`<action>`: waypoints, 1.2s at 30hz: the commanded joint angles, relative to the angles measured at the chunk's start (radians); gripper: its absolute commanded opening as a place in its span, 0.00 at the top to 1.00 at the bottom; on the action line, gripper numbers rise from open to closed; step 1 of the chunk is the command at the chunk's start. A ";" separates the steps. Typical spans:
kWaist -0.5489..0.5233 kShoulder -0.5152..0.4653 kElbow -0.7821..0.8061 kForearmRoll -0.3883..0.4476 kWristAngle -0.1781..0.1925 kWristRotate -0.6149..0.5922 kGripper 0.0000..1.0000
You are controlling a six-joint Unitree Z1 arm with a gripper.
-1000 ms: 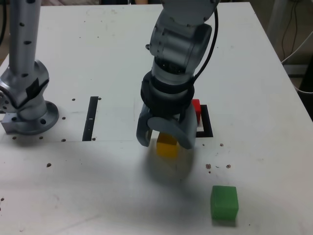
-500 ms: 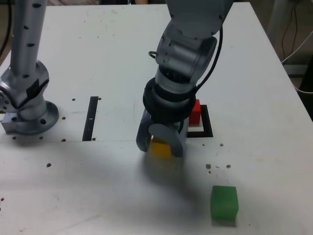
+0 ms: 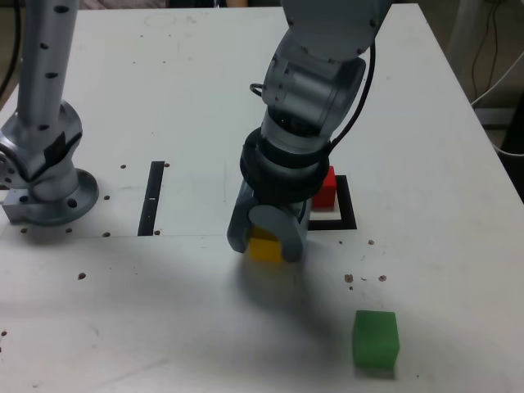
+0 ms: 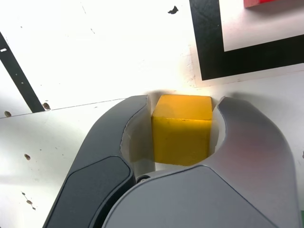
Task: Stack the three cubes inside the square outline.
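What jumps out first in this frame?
The big grey gripper sits low at the table's centre with its jaws around the yellow cube. Just behind it, the red cube stands in the square outline, and the green cube sits alone near the front edge.

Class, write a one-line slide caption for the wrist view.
Gripper jaws flank the yellow cube beside the square outline.

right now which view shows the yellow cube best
The wrist view: the yellow cube fills the centre between the gripper jaws, top and front face clear. The exterior view shows only part of its front face between the jaws.
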 commanded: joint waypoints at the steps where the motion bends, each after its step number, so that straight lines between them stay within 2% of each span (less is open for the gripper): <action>1: -0.001 -0.008 -0.004 0.012 0.000 0.001 0.75; 8: 0.021 -0.071 -0.114 0.160 0.023 0.010 0.76; 15: 0.107 -0.109 -0.289 0.270 0.027 0.063 0.76; 22: 0.229 -0.078 -0.394 0.292 0.026 0.110 0.76; 28: 0.329 -0.025 -0.428 0.303 0.000 0.168 0.76; 36: 0.363 0.001 -0.411 0.298 -0.017 0.168 0.76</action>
